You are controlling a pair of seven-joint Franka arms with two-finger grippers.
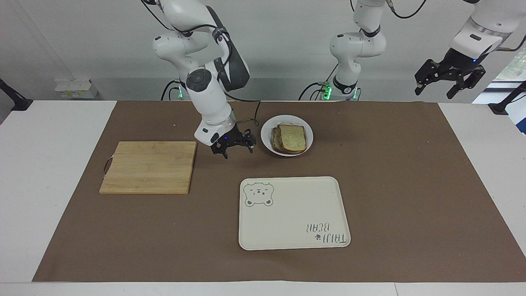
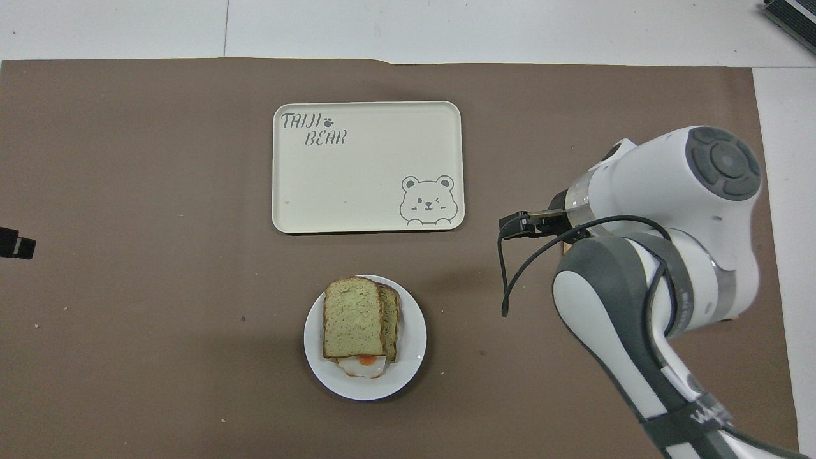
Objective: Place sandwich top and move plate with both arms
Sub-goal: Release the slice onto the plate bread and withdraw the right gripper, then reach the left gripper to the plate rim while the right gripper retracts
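The sandwich top (image 1: 292, 137) (image 2: 352, 317) lies flat on the stack on the white plate (image 1: 266, 133) (image 2: 411, 347), over a second bread slice (image 2: 392, 322) and a fried egg (image 2: 363, 364). My right gripper (image 1: 236, 151) hangs open and empty just above the mat, between the plate and the cutting board, and touches neither. In the overhead view the right arm's own wrist covers it. My left gripper (image 1: 441, 92) waits open, raised high past the left arm's end of the mat.
A wooden cutting board (image 1: 148, 166) lies toward the right arm's end of the table. The cream bear tray (image 1: 294, 213) (image 2: 366, 166) sits bare, farther from the robots than the plate. A brown mat covers the table.
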